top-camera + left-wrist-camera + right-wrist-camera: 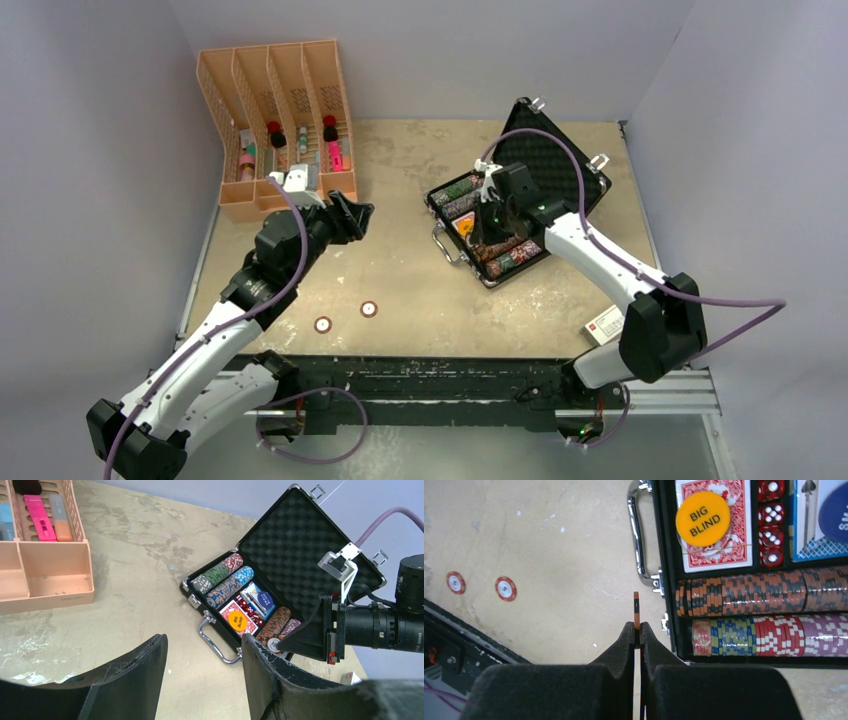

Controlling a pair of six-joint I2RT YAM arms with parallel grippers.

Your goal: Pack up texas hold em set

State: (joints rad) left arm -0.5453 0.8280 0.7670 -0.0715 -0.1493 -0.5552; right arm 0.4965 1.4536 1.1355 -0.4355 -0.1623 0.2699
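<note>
Black padded jaws of the right gripper are seen clenched on 1 orange-and-black chip, which is held on edge at the centre of the right wrist view. Just to its right lies the open briefcase, its silver handle at upper centre. A row of orange-and-black chips is laid across the case, and a mixed row of red, blue-yellow and purple chips is set below it.

The left gripper is held released with nothing between its jaws, raised over the table at left of centre in the top view, near the orange rack.

Most of the set is judged to be packed already: both chip rows, the red-backed card deck, the red dice and a blue deck are seated in the foam. The pinched chip is not yet slotted in. 2 loose chips are left on the table at lower centre of the top view, well apart from the case. The lid is left to be shut and latched.

"BIG BLIND" can be read on the orange disc lying on the red deck. Markings on the loose chips read "5".
</note>
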